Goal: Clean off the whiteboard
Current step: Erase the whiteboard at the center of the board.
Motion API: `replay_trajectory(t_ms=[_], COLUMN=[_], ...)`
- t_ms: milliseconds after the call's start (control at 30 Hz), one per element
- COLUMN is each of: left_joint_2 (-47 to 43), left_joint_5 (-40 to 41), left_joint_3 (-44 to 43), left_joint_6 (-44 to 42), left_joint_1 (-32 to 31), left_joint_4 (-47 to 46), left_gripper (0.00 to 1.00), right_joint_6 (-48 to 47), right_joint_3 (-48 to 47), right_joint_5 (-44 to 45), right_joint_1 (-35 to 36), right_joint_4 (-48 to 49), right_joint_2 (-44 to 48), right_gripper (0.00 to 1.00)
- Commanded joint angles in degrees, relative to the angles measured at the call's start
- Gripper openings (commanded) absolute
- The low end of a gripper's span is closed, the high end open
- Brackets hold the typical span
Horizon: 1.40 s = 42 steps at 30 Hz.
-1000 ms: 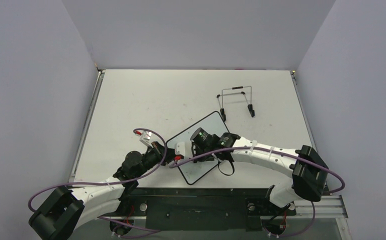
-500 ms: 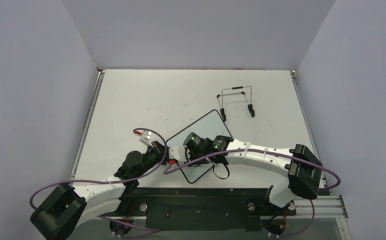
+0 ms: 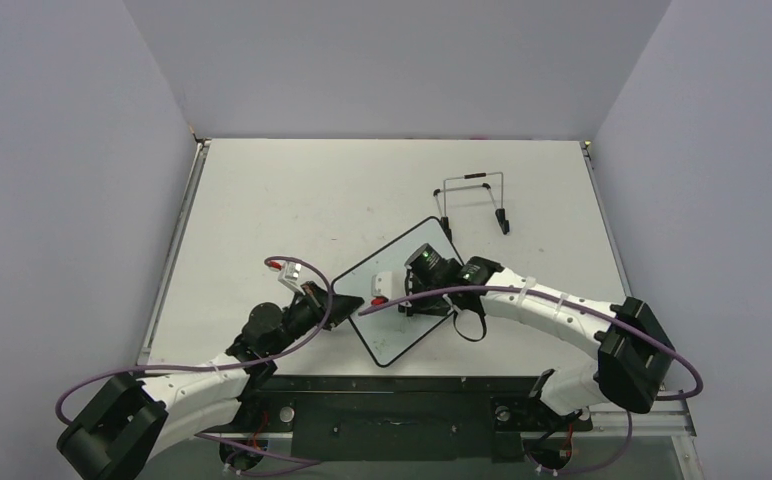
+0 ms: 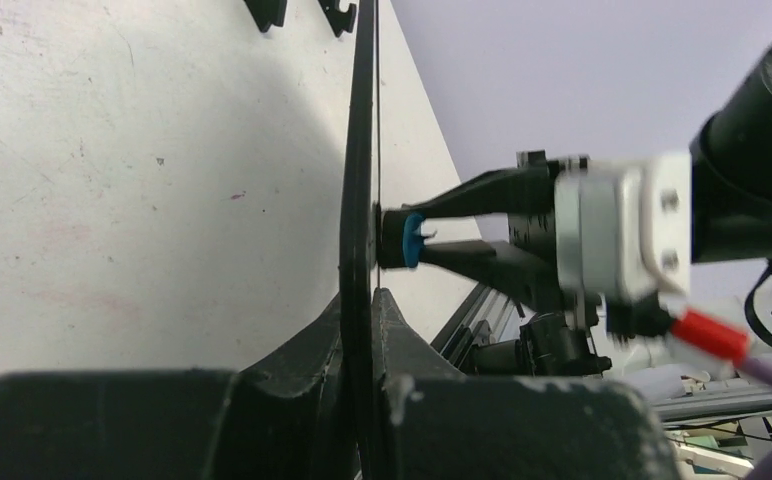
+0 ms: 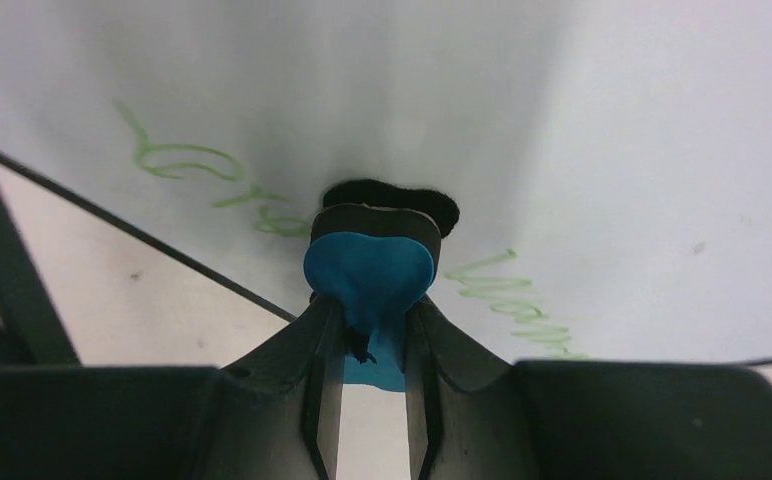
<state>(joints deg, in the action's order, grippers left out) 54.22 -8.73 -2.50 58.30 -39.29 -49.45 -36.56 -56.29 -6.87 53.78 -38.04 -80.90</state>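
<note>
Green scrawl (image 5: 182, 160) marks the whiteboard (image 3: 394, 335) at the desk's (image 3: 292, 200) near middle, a light, stiff, slick panel I judge best gripped by its frame, where my left hand (image 4: 362, 300) is clamped, my right hand (image 5: 372, 300) pinching the eraser (image 5: 367, 265) against its face.

Beyond the far corner of the whiteboard (image 3: 394, 338) a wire stand (image 3: 503, 222) blocks passage. Left of it the table (image 3: 282, 200) lies open. The left arm (image 3: 262, 335) and right arm (image 3: 532, 305) crowd its near side.

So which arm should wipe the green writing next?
Right: the right gripper holds the small blue-and-black eraser against the black-framed whiteboard beside green writing; the left gripper only clamps its edge.
</note>
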Motion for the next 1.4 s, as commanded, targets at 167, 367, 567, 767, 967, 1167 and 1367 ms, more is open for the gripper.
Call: replay_trajectory(t_ms=[167,367,567,767,967,1167,1367], left_joint_2=[-1.57,-1.28,-0.67,-0.27,-1.38,-0.9,-0.98], left_joint_5=[-1.13,-0.92,-1.3,-1.55,-1.36,-1.46,-1.11], left_joint_3=[-1.89,-2.13,-2.57,-2.43,-1.88,-1.97,-1.91], left_joint_6=[2.4,2.4,2.3,2.56,2.4,2.69,2.76], left_joint_1=[-0.06,-0.05,-0.12,-0.03,-0.09,-0.09,-0.1], left_joint_4=[-11.93,-12.05,-11.98,-12.72,-12.21,-12.85,-12.76], left_gripper=[0.0,0.0,0.0,0.0,0.0,0.0,0.0], right_joint_6=[2.15,0.4,5.61,2.98,-2.74,0.2,2.05], right_joint_3=[-1.79,-1.25,-1.62,-0.38,1.58,-0.98,-1.72], right_joint_5=[-3.87,-4.52,6.33,-2.01,-8.66,-5.07,0.69], right_joint_1=[-4.95,-0.77,-4.75,-7.6,-5.13,-3.56,-6.95], right_joint_4=[0.72,-0.2,6.5,2.61,-1.65,0.52,3.22], right_joint_2=[3.2,2.51,2.18,4.25,5.98,3.79,3.35], right_gripper=[0.0,0.0,0.0,0.0,0.0,0.0,0.0])
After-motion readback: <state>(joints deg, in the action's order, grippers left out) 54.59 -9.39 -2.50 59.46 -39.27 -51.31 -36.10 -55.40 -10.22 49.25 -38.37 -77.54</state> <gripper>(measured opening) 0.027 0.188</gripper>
